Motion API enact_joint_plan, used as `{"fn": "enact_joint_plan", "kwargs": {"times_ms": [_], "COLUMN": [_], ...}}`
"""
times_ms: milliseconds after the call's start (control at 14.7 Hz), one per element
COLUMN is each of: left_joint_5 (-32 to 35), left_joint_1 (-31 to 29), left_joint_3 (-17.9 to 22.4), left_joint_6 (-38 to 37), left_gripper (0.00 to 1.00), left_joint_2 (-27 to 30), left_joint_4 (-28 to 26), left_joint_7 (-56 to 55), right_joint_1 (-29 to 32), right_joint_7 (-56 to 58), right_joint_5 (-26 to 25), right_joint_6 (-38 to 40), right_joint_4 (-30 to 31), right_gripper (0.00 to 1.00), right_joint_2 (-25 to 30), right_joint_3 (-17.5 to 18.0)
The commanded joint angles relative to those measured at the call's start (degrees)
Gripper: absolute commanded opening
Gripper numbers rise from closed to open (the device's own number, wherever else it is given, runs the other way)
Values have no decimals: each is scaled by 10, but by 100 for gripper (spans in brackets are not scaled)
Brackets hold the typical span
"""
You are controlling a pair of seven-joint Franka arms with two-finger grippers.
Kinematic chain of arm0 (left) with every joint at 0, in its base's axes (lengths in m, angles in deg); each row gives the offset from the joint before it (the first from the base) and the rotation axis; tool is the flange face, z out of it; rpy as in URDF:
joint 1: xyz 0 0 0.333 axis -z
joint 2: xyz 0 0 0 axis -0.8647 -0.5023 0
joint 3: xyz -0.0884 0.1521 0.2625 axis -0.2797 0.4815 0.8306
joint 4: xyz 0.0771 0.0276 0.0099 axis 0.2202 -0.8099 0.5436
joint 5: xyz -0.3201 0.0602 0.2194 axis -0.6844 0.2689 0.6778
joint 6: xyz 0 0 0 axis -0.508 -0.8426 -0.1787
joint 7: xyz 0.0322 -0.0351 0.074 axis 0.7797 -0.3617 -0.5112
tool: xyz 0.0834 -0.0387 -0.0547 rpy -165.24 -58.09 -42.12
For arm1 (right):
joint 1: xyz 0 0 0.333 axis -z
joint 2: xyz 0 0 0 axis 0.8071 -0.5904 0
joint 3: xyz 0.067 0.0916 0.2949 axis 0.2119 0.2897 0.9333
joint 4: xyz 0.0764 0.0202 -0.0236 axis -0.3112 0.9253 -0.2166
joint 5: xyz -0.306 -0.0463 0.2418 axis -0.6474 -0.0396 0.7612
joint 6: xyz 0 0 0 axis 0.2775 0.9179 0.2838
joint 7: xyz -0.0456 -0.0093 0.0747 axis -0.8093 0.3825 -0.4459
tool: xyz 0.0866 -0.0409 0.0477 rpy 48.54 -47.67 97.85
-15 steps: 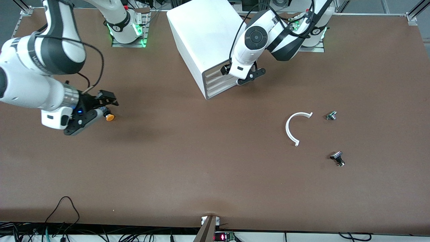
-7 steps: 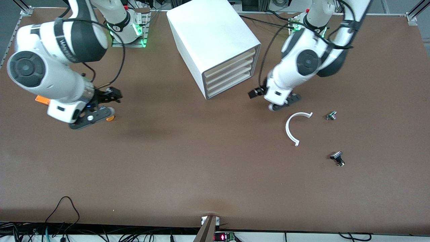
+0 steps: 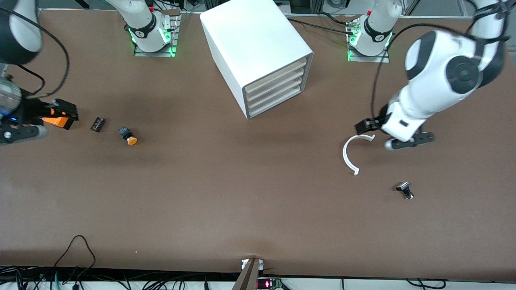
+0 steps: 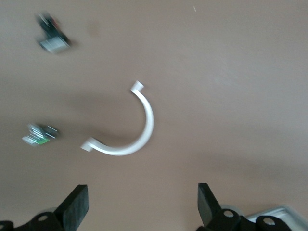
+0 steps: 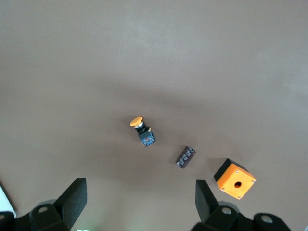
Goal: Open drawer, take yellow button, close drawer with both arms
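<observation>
**Orange button down, both arms pulling away**

Orange-capped button is now lying alone on the table toward the right arm's end, beside a small black part. The right gripper, over it half a second ago, is backing off above the orange box, fingers spread wide and holding nothing. The left gripper, at the cabinet a second ago, is now hanging spread and empty over the white half-ring. The top drawer is sitting flush. Judgement: all three steps look done; arms are retreating.
</observation>
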Motion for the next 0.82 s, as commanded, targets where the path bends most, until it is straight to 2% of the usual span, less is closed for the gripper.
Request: {"fn": "enact_joint_plan", "kwargs": {"times_ms": [0,137,273,614,751], "left_joint_5": [27,34,50,51,51], "left_joint_1": [5,5,4,-2,-9], "left_joint_3": [35,54,55,55,55], "left_joint_6": [-64,-77,-103,-114,-120], "left_gripper": [100,100,100,100,100], "left_joint_2": [22,45,61,62,62], "left_joint_4": [41,42,43,57,60], "left_joint_7": [105,134,138,135,135], "right_joint_1": [22,22,23,5,16], "right_joint_7": [19,21,19,30,32], "right_joint_5": [6,14,14,28,45], "right_joint_6": [28,28,25,9,8], "right_joint_4": [1,0,1,-22,-22], "right_gripper": [100,100,100,100,100], "right_joint_2": [40,56,65,43,42], "right_joint_3": [33,53,56,26,30]}}
